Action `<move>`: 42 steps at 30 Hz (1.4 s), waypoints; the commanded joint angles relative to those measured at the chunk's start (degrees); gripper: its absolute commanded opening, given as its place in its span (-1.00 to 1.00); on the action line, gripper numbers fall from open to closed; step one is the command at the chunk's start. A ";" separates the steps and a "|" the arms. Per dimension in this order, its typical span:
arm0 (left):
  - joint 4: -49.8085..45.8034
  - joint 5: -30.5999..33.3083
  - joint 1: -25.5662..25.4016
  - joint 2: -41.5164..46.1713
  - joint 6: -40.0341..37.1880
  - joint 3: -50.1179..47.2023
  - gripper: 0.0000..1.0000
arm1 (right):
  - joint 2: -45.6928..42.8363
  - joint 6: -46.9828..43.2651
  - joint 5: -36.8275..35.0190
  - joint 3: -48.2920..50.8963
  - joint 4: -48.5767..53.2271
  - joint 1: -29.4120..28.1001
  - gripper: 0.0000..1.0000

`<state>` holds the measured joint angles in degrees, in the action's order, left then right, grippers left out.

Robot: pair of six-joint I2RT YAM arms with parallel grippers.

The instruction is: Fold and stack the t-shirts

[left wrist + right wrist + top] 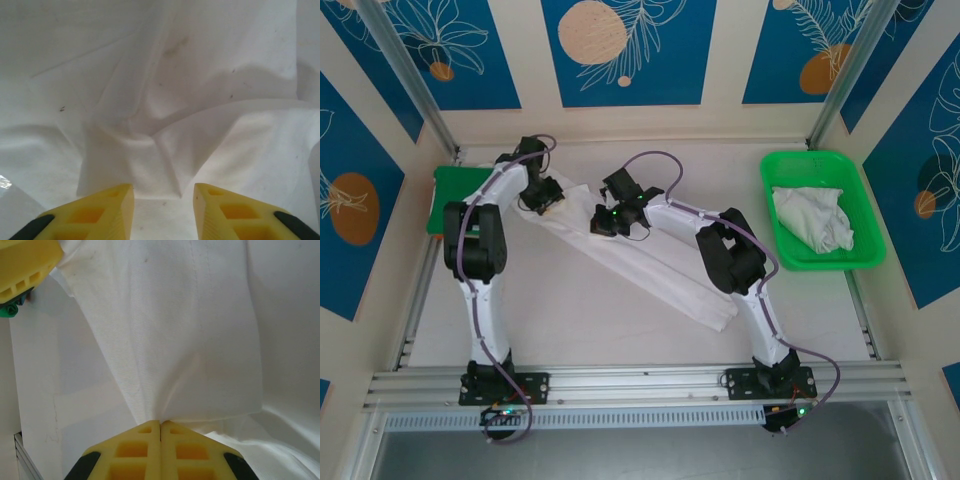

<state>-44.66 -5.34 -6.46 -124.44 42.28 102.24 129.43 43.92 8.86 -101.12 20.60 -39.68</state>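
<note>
White wrinkled t-shirt (655, 280) lies in a long band, right claw (160, 423) pinching it, left claw (163, 189) parted.

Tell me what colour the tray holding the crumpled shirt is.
The tray is bright green, seen best in the top external view.

White t-shirts (670, 285), bright green tray (830, 262), yellow end effector fingers (105, 210), blue leaf-patterned wall panels (670, 70)

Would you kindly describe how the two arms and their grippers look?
The left arm and right arm have white links and black joints, with a purplish cable looping along each. The fingers are yellow, wedge-shaped, with hollow cells and black backing.
</note>
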 commanded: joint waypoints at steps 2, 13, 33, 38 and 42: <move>-3.28 0.12 -0.20 -2.34 1.92 3.08 -0.37 | -0.27 0.02 0.97 -0.66 1.42 0.39 -1.00; -4.42 -0.20 -0.09 -3.08 1.89 3.85 -1.00 | -0.23 0.02 1.20 -0.63 1.20 0.76 -1.00; 0.78 4.02 7.28 10.23 2.45 -14.15 -1.00 | 0.26 0.20 1.84 -1.00 1.01 0.13 -1.00; 1.55 2.07 8.22 9.71 2.56 -14.30 -1.00 | 0.74 -0.17 1.43 -1.84 1.67 -0.21 -0.97; 1.00 0.95 8.19 8.59 2.63 -11.72 -0.93 | 0.44 -0.48 0.38 -2.15 2.40 -0.22 -0.67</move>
<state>-43.24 -3.05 1.50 -115.79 44.53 88.12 129.54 43.59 9.21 -101.27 20.82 -39.42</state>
